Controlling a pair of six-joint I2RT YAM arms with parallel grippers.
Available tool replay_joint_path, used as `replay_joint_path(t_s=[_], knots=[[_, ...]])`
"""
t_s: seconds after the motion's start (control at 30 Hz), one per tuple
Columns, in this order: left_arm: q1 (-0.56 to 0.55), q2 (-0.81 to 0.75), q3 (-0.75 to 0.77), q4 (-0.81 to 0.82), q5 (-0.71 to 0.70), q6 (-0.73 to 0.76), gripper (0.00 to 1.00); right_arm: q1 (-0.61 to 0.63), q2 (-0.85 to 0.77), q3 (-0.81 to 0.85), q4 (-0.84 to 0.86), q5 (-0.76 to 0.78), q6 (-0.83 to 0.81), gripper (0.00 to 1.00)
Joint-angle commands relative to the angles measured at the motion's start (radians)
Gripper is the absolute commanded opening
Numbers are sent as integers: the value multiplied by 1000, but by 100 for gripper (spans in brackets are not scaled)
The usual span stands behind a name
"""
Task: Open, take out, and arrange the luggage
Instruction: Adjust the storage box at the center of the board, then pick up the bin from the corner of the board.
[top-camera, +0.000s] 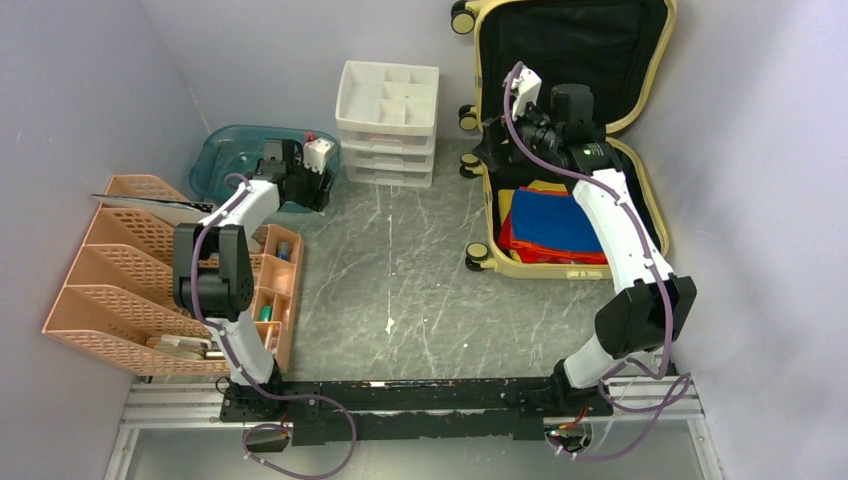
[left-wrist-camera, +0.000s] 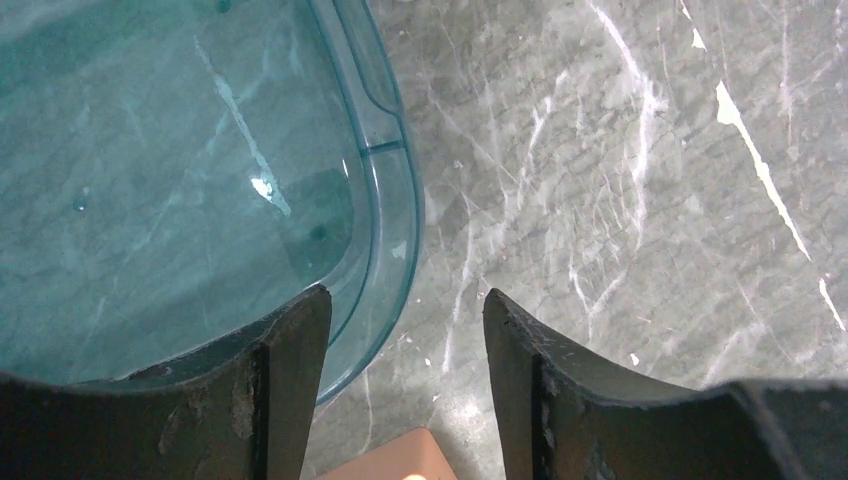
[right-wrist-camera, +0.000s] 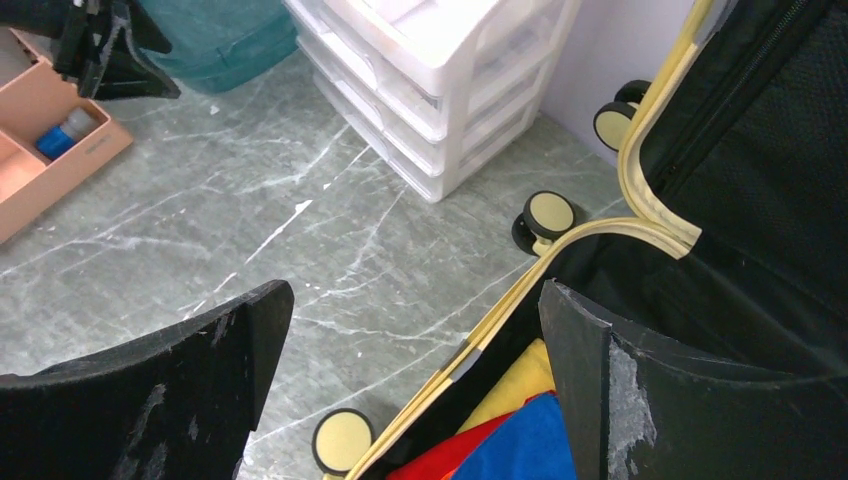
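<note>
Under right end effector (right-wrist-camera: 412, 300), jaws wide apart, empty, rim of the open luggage (right-wrist-camera: 770, 170)

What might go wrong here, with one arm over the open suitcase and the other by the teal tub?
The right fingers straddle the luggage rim, so coming down they might hit the shell rather than the folded cloths. The left fingers straddle the teal tray edge and might nudge or pinch it.

Robotics lab cell: plain grey walls (top-camera: 80, 80) are enclosing a marble-look table (top-camera: 400, 260), aluminium rail (top-camera: 170, 405) lining its near edge.
</note>
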Motion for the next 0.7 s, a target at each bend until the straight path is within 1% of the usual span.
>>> replay_joint_path(t_s=[0.0, 0.13, 0.27, 0.43, 0.53, 0.67], knots=[[2, 0, 54, 8, 42, -14, 64, -6, -44, -15, 38, -39, 12, 100], [-17, 69, 137, 49, 27, -57, 67, -6, -48, -25, 44, -43, 16, 100], [-54, 167, 254, 44, -44, -80, 69, -10, -56, -38, 51, -45, 16, 100], [-96, 272, 371, 24, -135, -97, 69, -17, -66, -53, 57, -42, 12, 100], [-105, 312, 400, 8, -184, -109, 68, -22, -72, -59, 60, -43, 10, 100], [-111, 320, 372, 23, -236, -120, 67, -27, -72, -60, 58, -49, 9, 100]])
